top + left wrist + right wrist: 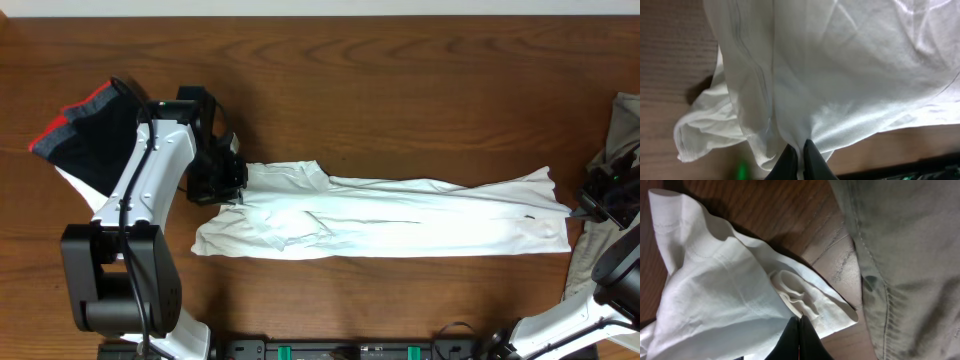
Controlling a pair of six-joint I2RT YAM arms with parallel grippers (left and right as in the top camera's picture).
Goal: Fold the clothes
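The white T-shirt (400,215), pinched in the closed left claw (228,182) and closed right claw (583,208) toward the surface's (400,80) near edge, is best kept evenly taut while folded.

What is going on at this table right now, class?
Two robot arms hold a white T-shirt, which lies across the wooden table as a long narrow band. The left gripper pinches one end, the right gripper the other. A dark garment with red trim lies beside the left arm, a grey-green garment beside the right.
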